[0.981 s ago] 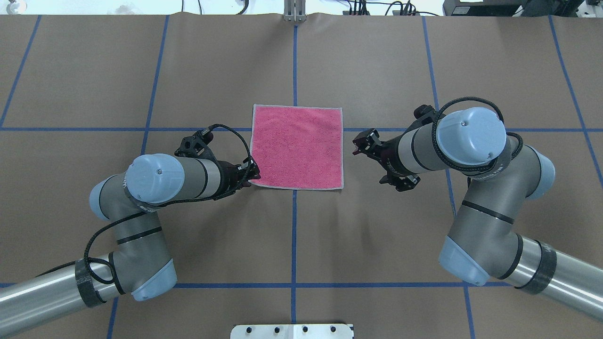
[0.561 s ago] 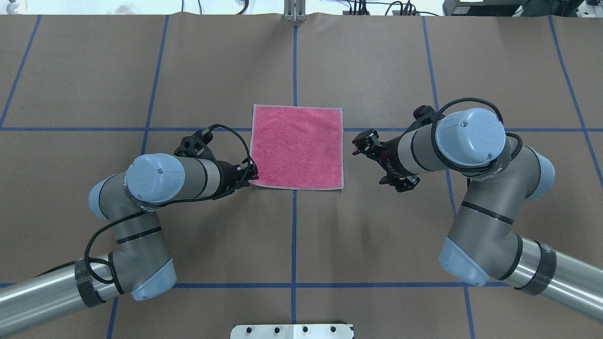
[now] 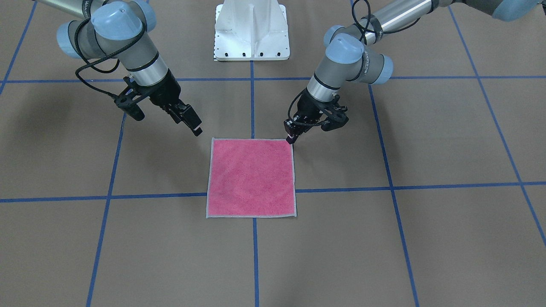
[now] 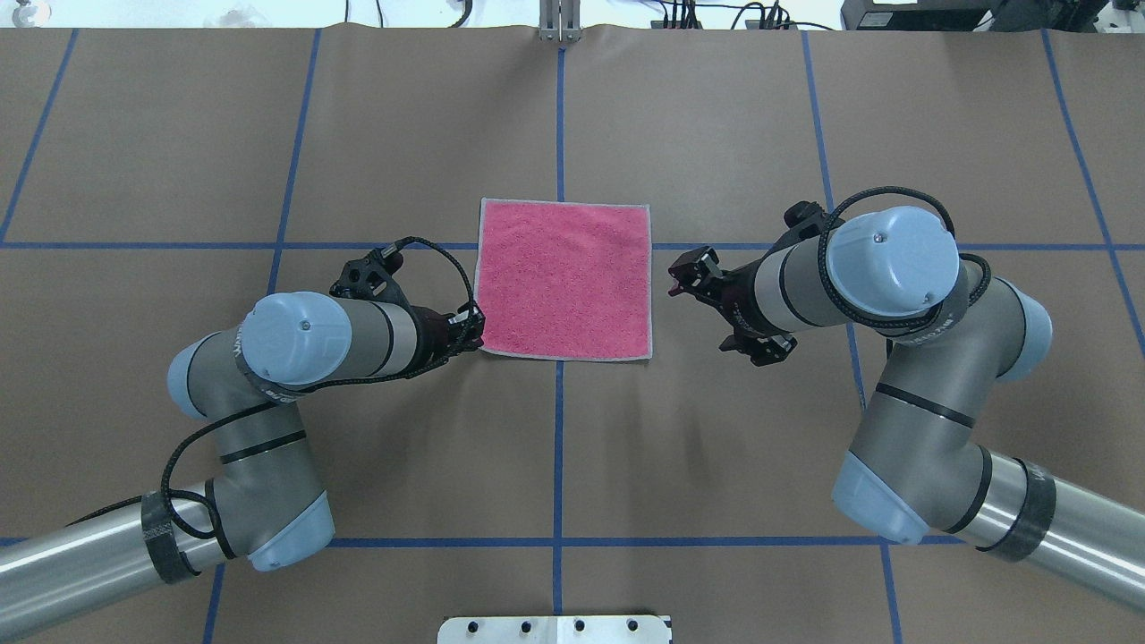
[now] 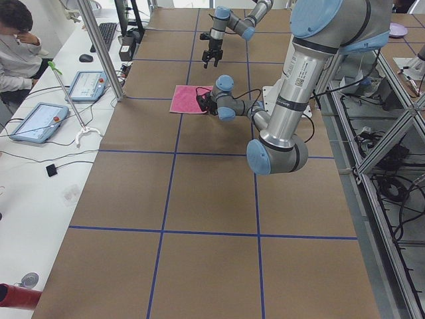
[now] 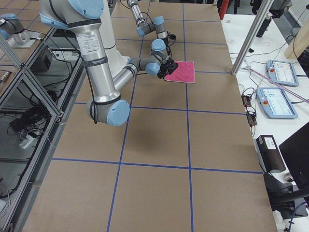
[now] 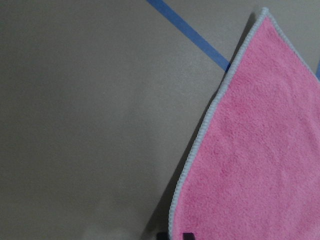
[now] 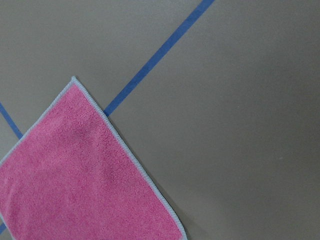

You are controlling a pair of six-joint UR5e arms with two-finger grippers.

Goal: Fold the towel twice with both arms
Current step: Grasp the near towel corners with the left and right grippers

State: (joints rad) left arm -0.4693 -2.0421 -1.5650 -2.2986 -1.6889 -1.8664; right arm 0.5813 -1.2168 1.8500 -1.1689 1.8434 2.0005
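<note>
Across-table view, facing the robot:
- Towel: spread flat, pink face up, unfolded, over a crossing of blue tape lines on the brown table. This is probably so that each arm reaches one side equally.
- Left gripper: low, its tip at the towel's corner nearest the robot on the left side, apparently placed to pinch it. Whether it has clamped on the cloth or not, I cannot tell.
- Right gripper: raised and clear of the matching right corner, with nothing in it. Its fingers are wide apart.
- White pedestal base: beyond the towel.

Overhead view:
- Towel: square and unwrinkled, with no fold made yet.
- Left gripper: meets the near-left corner.
- Right gripper: off the right edge, not touching. Judged to need a descent to the near-right corner, so that both corners can lift together and the first fold lands straight.

Left-end view:
- Towel: flat, with the near arm's tool at its edge and the far arm's tool well above.

Right-end view:
- Towel: flat. No grip is judged from here.

Left wrist view:
- Towel: fills the right side, its light edging running down to dark tips at the bottom border. This suggests close alignment with the hem.

Right wrist view:
- Towel: lower left and seen from above. This fits a hover.
</note>
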